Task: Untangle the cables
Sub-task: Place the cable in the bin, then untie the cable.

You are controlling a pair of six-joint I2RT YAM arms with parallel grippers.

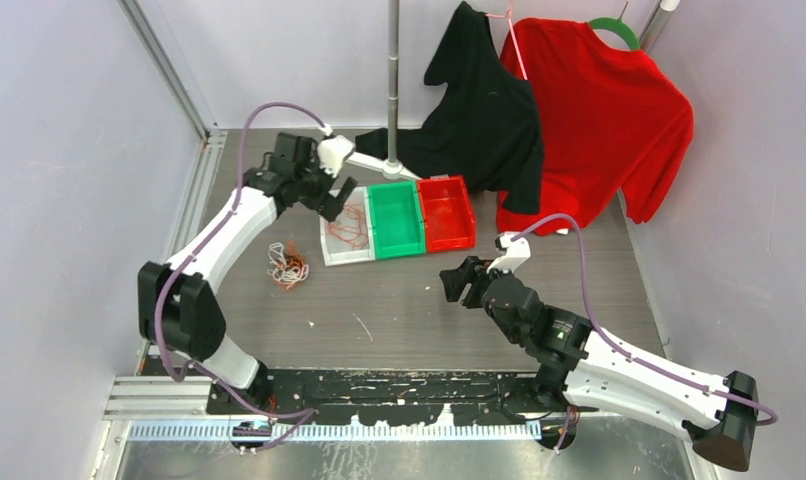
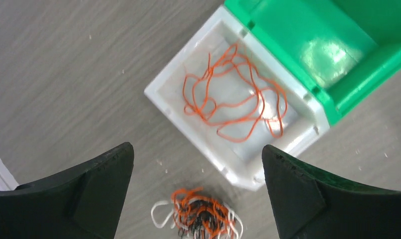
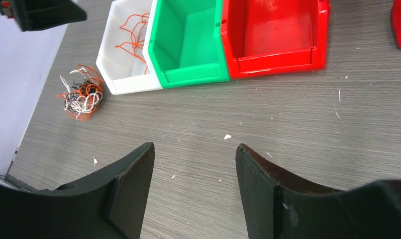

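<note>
**Orange one in the white bin, the rest in a knot**

Your left jaws hang wide apart with nothing in them, right above the white bin (image 2: 228, 167), where one loose orange cable (image 2: 233, 94) lies sprawled across its floor. The tangled bundle (image 1: 287, 265) of orange, white and black cables sits on the tabletop (image 1: 399, 310) near that bin's near-left corner, touching neither arm. Your right jaws are spread apart and empty too, hovering over the tabletop well apart from the bundle, in front of the green bin (image 1: 396, 220) and red bin (image 1: 447, 212).
</note>
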